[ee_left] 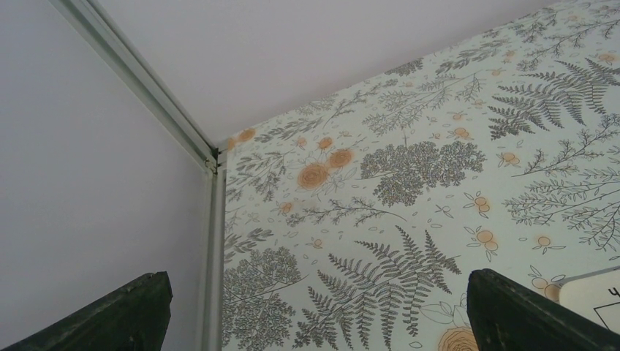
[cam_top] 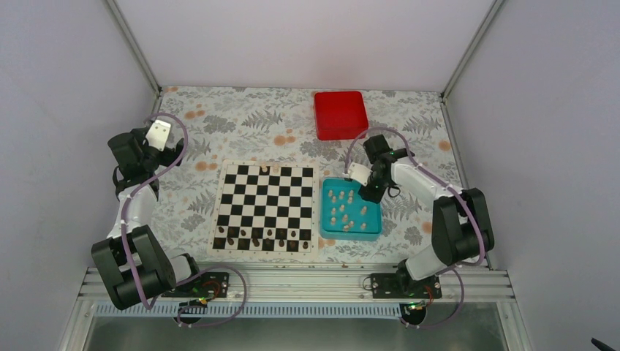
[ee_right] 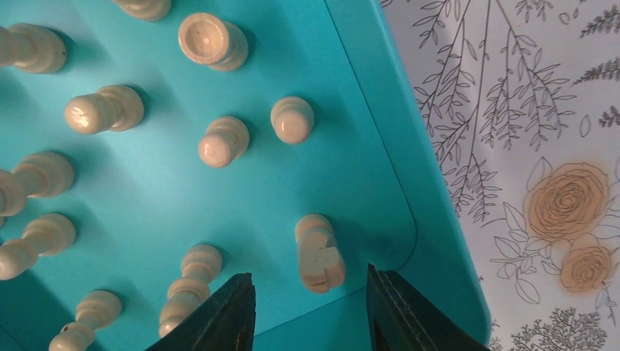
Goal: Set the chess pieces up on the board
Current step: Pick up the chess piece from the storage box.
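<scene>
Your right gripper (cam_top: pixel 363 194) hangs over the far right corner of the tray (cam_top: pixel 325 235). Its jaws are partly open, a gap showing between the two fingers (ee_right: pixel 232 316). In the right wrist view the nearest piece (ee_right: pixel 319 252) sits just ahead of the fingertips, in line with that gap, and neither finger touches it. It is close to the tray's corner wall (ee_right: pixel 409 219).

The other pale pieces (ee_right: pixel 223 140) are scattered over the tray floor, apart from each other. From above you see them spread across the tray (cam_top: pixel 343 212), which sits just right of the board (cam_top: pixel 267 197).

The board lies mid-table. Two pale pieces (cam_top: pixel 264 169) stand on its far row and dark pieces (cam_top: pixel 256 235) line its near rows.

Your left gripper (cam_top: pixel 157 135) is off to the board's far left, spread wide with nothing between the fingers (ee_left: pixel 110 314). Its camera shows only the patterned table (ee_left: pixel 409 183), the white walls with their metal frame and a corner of the board (ee_left: pixel 594 294).

A red box (cam_top: pixel 340 113) rests beyond the tray.
</scene>
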Tool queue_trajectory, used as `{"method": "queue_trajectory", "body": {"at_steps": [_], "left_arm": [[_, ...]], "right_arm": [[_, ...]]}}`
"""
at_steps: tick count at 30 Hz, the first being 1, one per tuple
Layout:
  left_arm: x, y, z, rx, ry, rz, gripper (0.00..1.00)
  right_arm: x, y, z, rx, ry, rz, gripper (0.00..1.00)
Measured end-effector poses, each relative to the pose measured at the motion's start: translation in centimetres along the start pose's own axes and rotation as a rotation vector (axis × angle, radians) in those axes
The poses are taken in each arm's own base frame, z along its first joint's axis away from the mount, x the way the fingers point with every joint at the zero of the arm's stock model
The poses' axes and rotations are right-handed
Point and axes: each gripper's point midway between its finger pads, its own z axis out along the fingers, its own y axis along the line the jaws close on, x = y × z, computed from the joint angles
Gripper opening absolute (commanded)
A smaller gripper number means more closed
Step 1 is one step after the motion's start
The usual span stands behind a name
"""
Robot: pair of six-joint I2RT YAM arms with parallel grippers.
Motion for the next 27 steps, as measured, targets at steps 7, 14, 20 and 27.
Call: {"method": "queue_trajectory", "body": {"at_steps": [7,14,20,27], "left_arm": [[0.0,0.0,0.0,0.0,0.0,0.0,1.0],[0.1,0.0,0.0,0.001,0.001,0.0,1.0],[0.1,0.0,0.0,0.001,0.001,0.004,1.0],[0.1,0.0,0.0,0.001,0.001,0.007,1.0]], "right_arm": [[0.3,0.1,0.9,-0.012,0.02,0.008,0.39],[0.6,0.0,1.8,-0.014,0.046,0.011,0.3],[0.5,-0.1,2.0,-0.013,0.045,0.014,0.19],[0.5,-0.1,1.8,-0.02,0.049,0.016,0.12]]}}
